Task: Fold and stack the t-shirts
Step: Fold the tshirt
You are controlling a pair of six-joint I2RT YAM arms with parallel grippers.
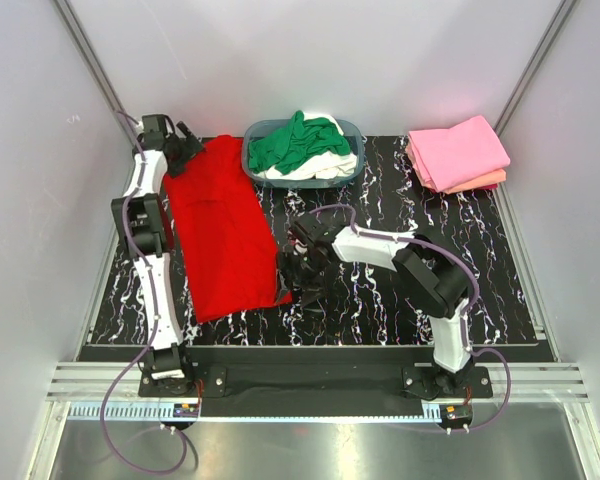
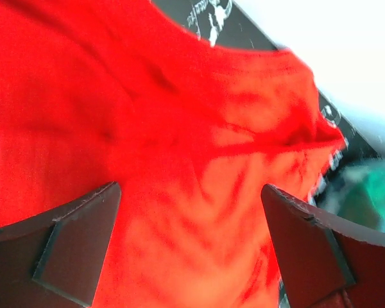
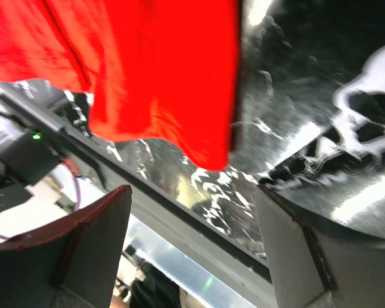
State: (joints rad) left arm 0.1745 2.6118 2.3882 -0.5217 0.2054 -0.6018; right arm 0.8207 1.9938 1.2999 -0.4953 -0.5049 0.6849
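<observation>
The black, white-veined marbled surface (image 1: 410,290) fills the middle of the top view; on its left half, from 11 o'clock down toward 7 o'clock, lies the bright red cotton t-shirt (image 1: 225,235), spread flat as one long strip with a fold line running along it; its far end reaches the surface's back edge and its near end stops short of the front edge.

At 12 o'clock stands the blue-grey plastic basket (image 1: 302,183), holding a crumpled green t-shirt (image 1: 295,145) on top of a crumpled white t-shirt (image 1: 335,165); the basket's left wall sits just beside the red shirt's far right corner.

At 2 o'clock, well apart from the basket, rests a folded pink t-shirt (image 1: 460,150) stacked on a folded salmon t-shirt (image 1: 485,181), whose edge shows under it at the near side.

The left pincer (image 1: 188,142) is at 11 o'clock, over the red shirt's far left corner; its wrist view shows the jaws spread wide with rumpled red cloth (image 2: 147,96) beyond them and nothing pinched.

The right pincer (image 1: 298,272) sits near the centre, by the red shirt's near right corner; in its wrist view the jaws stand wide apart and empty, the shirt's corner (image 3: 147,77) lying just ahead of them on the surface.
</observation>
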